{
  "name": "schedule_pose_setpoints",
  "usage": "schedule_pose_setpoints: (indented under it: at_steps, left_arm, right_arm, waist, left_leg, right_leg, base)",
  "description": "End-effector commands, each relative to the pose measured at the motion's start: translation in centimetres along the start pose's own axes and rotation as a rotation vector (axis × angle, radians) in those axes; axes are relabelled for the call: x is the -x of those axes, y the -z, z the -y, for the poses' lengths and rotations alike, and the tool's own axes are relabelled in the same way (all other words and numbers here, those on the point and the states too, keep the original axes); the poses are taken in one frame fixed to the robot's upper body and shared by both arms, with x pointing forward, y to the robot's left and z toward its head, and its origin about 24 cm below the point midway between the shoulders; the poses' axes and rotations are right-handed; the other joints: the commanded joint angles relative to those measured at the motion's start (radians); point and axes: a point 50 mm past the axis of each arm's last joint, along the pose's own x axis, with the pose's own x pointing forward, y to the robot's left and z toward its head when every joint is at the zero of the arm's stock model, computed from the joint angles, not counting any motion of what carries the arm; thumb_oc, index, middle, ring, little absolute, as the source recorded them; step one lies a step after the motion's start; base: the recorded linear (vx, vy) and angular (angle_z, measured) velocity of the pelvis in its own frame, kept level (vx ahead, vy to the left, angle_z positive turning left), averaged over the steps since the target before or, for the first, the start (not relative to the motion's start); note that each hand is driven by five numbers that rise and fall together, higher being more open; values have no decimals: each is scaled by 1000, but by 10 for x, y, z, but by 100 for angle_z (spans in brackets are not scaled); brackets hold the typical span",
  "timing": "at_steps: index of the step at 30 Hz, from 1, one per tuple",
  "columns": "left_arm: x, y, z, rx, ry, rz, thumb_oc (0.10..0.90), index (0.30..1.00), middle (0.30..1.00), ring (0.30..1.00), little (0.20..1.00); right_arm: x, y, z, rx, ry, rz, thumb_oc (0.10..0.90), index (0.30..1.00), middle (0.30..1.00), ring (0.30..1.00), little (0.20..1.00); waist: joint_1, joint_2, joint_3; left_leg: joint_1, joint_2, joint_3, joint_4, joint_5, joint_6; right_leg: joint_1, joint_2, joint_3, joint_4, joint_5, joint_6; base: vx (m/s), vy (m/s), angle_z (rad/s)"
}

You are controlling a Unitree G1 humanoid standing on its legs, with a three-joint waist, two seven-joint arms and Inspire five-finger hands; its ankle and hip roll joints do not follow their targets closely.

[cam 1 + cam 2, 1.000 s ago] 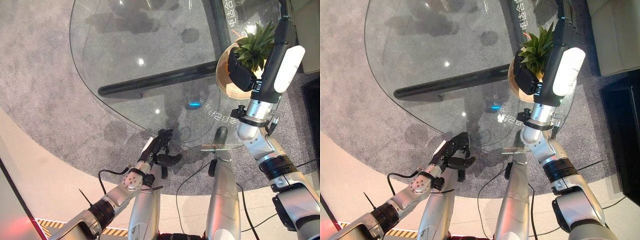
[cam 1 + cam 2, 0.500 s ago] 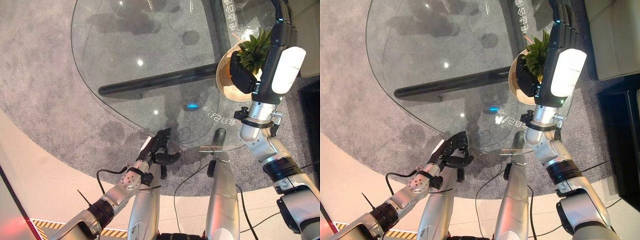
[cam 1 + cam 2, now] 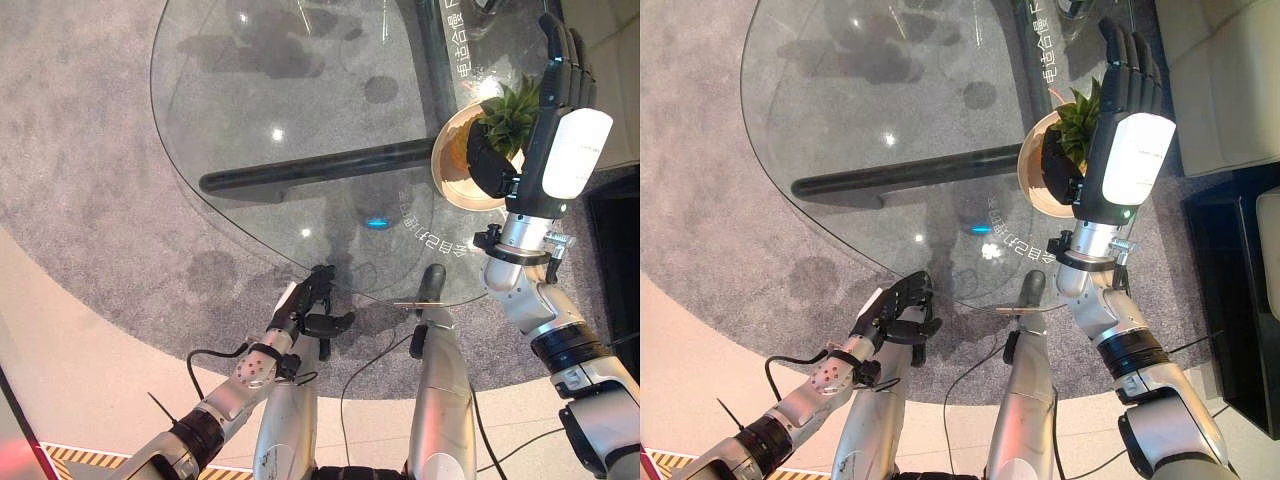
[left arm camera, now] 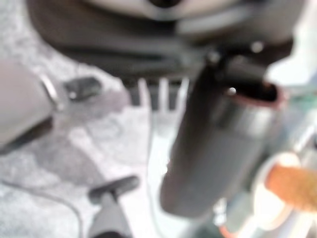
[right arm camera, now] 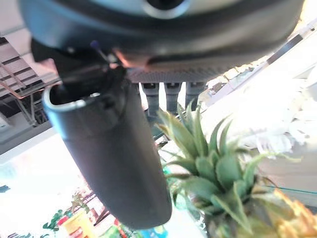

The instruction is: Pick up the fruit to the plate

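A pineapple (image 3: 510,105) with a green leafy crown stands over a tan round plate (image 3: 452,185) at the right edge of the glass table (image 3: 270,90). My right hand (image 3: 573,150) is raised right beside the fruit. Its fingers (image 3: 1127,60) are straight and its dark thumb hides most of the fruit's body. In the right wrist view the crown (image 5: 203,158) rises just past the thumb (image 5: 114,163), with some yellow skin (image 5: 270,223) below it. My left hand (image 3: 308,305) hangs low in front of the table's near edge, relaxed and holding nothing.
A dark bar of the table's base (image 3: 310,165) shows through the glass, over grey carpet (image 3: 80,180). A pale sofa (image 3: 1220,80) and a black cabinet (image 3: 1240,300) stand to the right of the table.
My right hand has turned a little over the pineapple. The whole view has shifted a little. The left hand stays where it was by the table's edge.
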Motion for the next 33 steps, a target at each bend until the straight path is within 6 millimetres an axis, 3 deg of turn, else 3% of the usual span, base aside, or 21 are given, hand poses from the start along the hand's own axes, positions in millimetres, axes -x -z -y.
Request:
schedule_pose_setpoints:
  at_steps: [1,21,26,33]
  left_arm:
    - [16,-1,4,37,32,63,800,900,900,900,900]
    - [25,12,-12,23,12,17,800,900,900,900,900]
    - [27,15,-17,31,5,0,800,900,900,900,900]
    - [36,37,-22,74,-8,-92,800,900,900,900,900]
  right_arm:
    - [-27,-24,18,-62,94,172,800,900,900,900,900]
    - [-13,-19,18,-34,-17,157,800,900,900,900,900]
    - [-1,-19,14,-59,-96,141,800,900,900,900,900]
    - [24,-18,12,-91,-192,107,800,900,900,900,900]
  waist:
    - [8,-22,-25]
    - [21,-63,-25]
    - [19,-73,-25]
    - [12,-93,-40]
  left_leg:
    - [46,-111,61,44,-145,51]
    - [200,-108,38,21,-163,55]
    - [287,-106,29,-21,-152,50]
    - [469,-87,14,-107,-142,31]
  right_leg:
    - [57,126,-104,-14,-49,-26]
    - [216,127,-126,-35,-71,-24]
    - [298,133,-122,-64,-72,-21]
    - [484,139,-114,-143,-76,-18]
  base:
    - [0,0,0]
    - [2,-14,2]
    - [-3,-6,1]
    - [8,-43,1]
